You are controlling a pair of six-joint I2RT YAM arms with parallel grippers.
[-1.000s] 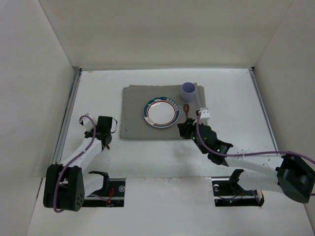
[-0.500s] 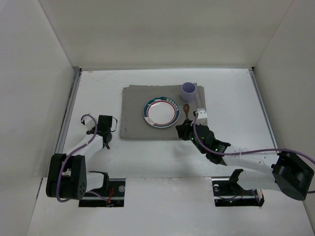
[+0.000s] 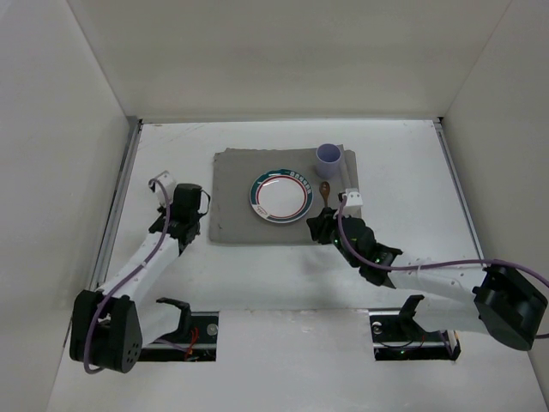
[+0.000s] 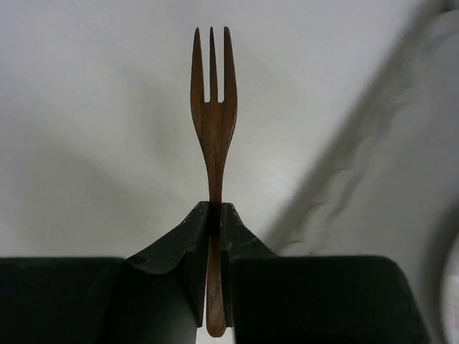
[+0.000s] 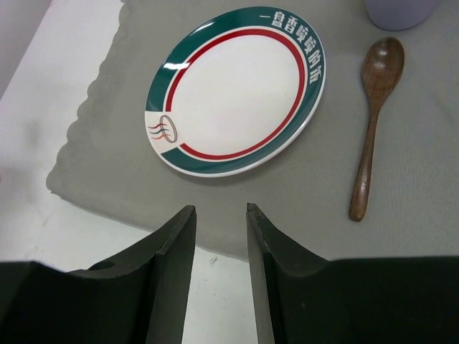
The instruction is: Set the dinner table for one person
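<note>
My left gripper (image 3: pixel 184 215) is shut on a brown wooden fork (image 4: pixel 212 107), gripping its handle with the tines pointing away, and holds it over the white dinner table (image 3: pixel 403 172) just left of the grey cloth mat (image 3: pixel 236 193). In the left wrist view my gripper (image 4: pixel 214 215) shows the mat's edge (image 4: pixel 409 179) on the right. A plate with a green and red rim (image 3: pixel 280 196) lies on the mat, with a wooden spoon (image 3: pixel 326 190) to its right and a lilac cup (image 3: pixel 328 157) behind the spoon. My right gripper (image 3: pixel 319 227) is open and empty over the mat's near edge; it also shows in the right wrist view (image 5: pixel 220 210), in front of the plate (image 5: pixel 233 89) and left of the spoon (image 5: pixel 373 129).
Metal rails (image 3: pixel 120 197) run along the table's side edges, and white walls enclose it. The cup's base (image 5: pixel 398 11) shows at the top right of the right wrist view. The arm bases sit at the near edge.
My left arm has moved away from the near edge and to the right, toward the mat's left side, carrying the fork. My right arm has barely moved.
</note>
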